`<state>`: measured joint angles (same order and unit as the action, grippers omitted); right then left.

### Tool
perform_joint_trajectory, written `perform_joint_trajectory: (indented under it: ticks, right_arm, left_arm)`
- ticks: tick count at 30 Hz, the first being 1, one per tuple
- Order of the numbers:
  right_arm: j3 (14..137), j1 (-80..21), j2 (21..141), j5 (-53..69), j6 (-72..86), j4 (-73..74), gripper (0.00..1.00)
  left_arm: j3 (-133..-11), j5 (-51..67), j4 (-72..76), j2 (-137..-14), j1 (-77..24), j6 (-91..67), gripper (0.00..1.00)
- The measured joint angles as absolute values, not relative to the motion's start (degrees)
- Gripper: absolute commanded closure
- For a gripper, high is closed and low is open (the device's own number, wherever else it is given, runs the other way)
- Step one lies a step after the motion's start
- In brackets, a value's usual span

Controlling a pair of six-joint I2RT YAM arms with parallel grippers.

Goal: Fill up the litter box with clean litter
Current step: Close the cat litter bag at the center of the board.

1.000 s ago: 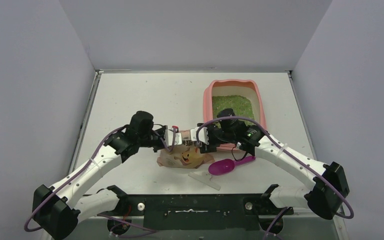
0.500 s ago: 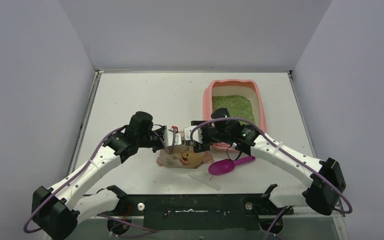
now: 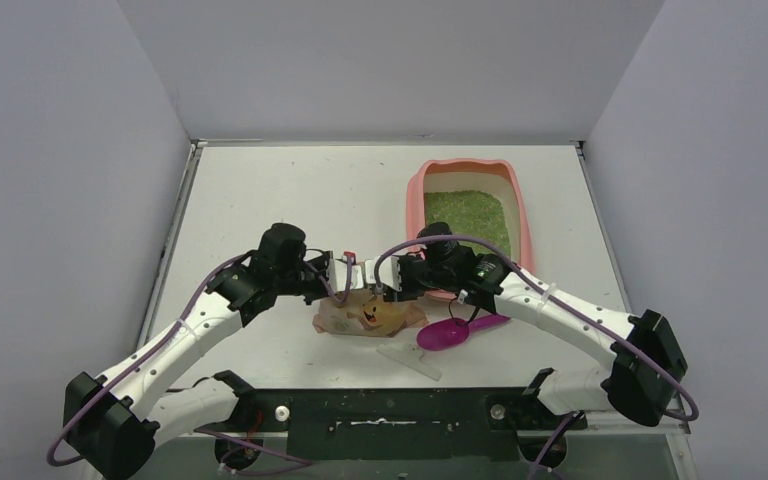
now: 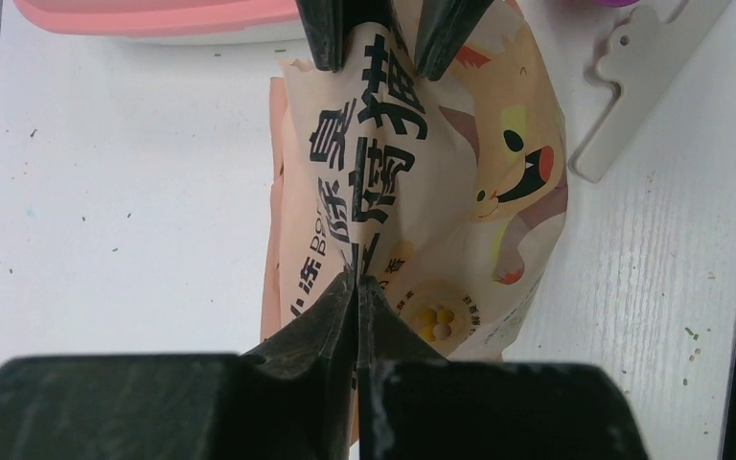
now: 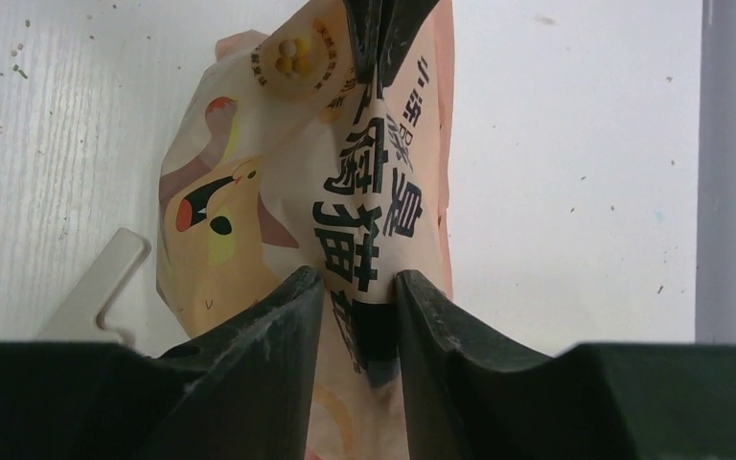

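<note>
Finding litter (image 3: 465, 212) bedding the box (image 3: 414, 197), I judge no pouring underway: left gripper (image 4: 357, 280) pinches bag (image 4: 412, 192), right gripper (image 5: 356, 283) straddles it, grip unclear.

Your left gripper (image 4: 357, 285) sits at the bottom of its wrist view, its dark fingers pressed together on the near edge of a crinkled beige-and-orange bag (image 4: 431, 192) printed with black characters and a cartoon cat. At the bag's far end the right gripper (image 4: 379, 62) has one dark finger on either side of a fold; you cannot tell whether it pinches. Behind the bag is the white, speckled table (image 4: 105, 240). The rim of the pink plastic litter box (image 4: 153, 17) runs along the top left, and a flat white plastic clip (image 4: 632, 86) lies at the upper right.
</note>
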<state>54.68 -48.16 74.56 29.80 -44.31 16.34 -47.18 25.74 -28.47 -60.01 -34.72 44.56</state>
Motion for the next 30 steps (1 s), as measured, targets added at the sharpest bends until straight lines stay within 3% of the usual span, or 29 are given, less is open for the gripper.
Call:
perform_joint_trajectory:
  ticks: [2,6,8,12,18,20,25,28,29,30]
  right_arm:
    - [54.4,-48.2,75.2,29.2,-44.2,16.3,0.70]
    - [54.4,-48.2,75.6,28.9,-43.8,16.3,0.85]
    - [54.4,-48.1,75.9,29.5,-43.4,16.3,0.93]
    - [54.4,-47.0,76.8,32.3,-42.4,16.3,0.95]
    - [54.4,-45.4,76.8,36.6,-41.3,16.3,0.99]
    - [54.4,-45.3,76.9,37.3,-41.3,16.4,0.99]
    - [54.5,-45.3,77.6,38.5,-39.9,15.4,1.00]
    - [54.5,-45.6,78.1,39.1,-38.2,13.8,1.00]
    - [54.5,-45.7,78.2,39.3,-37.8,13.4,1.00]
    - [54.5,-45.8,78.6,39.5,-37.3,12.9,0.98]
  left_arm:
    - [-47.2,25.7,-28.5,-60.0,-34.7,44.5,0.97]
    - [-47.1,25.2,-28.5,-59.8,-34.7,44.4,0.58]
    - [-46.6,25.5,-28.3,-59.2,-34.6,44.1,0.52]
    - [-44.7,27.9,-26.6,-58.0,-34.5,43.7,0.40]
    - [-44.8,31.0,-22.9,-61.2,-34.5,43.6,0.40]
    - [-45.1,31.4,-22.7,-62.9,-34.5,43.5,0.43]
    - [-45.5,31.4,-23.3,-64.2,-34.5,44.0,0.66]
    - [-46.2,30.5,-24.6,-64.1,-34.5,44.7,0.69]
    - [-46.2,30.1,-24.9,-63.9,-34.4,44.8,0.74]
    - [-46.2,29.8,-25.4,-63.6,-34.3,44.9,0.86]
